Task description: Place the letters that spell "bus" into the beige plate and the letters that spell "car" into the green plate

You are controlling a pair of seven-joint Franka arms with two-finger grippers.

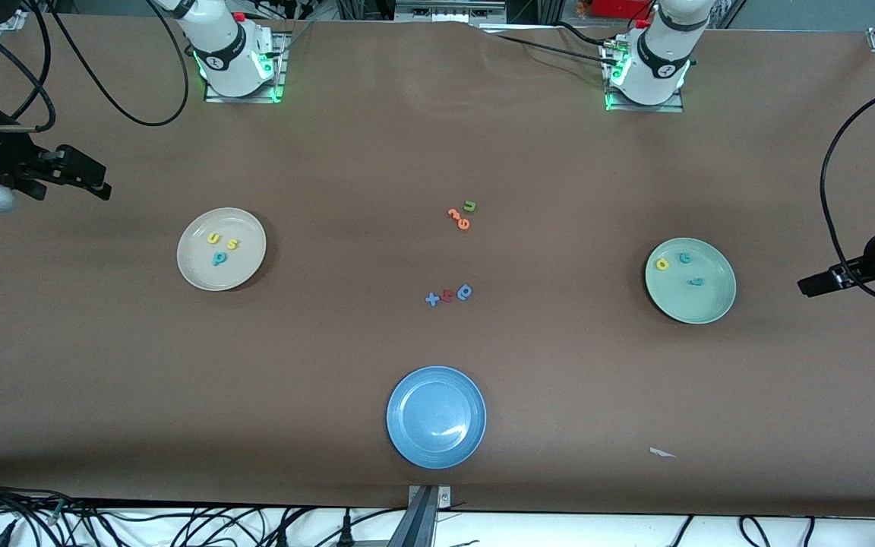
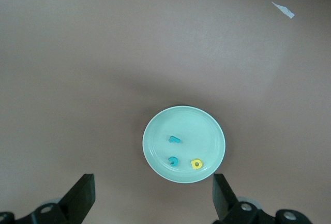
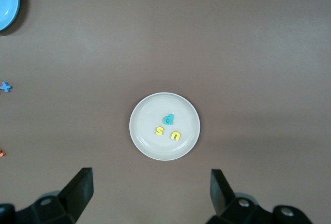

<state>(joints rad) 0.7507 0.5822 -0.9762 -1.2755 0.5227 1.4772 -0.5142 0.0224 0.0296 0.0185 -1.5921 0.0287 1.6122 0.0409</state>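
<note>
Fingers of both the left gripper (image 2: 150,198) and right gripper (image 3: 150,195) spread wide, empty.

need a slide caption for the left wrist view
Open left pincer above the green plate holding the letters that spell "car".

Blue plate (image 1: 436,417) nearest camera — six stray letters (image 1: 454,254) mid-table.

Front view: high, across the table, facing both bases, whole tabletop seen. Left wrist view: looks straight down past its own gripper (image 2: 151,198) onto the green plate (image 2: 155,131). Right wrist view: same, gripper (image 3: 151,195) over the beige plate (image 3: 142,141). Both plates also appear in front view.
</note>
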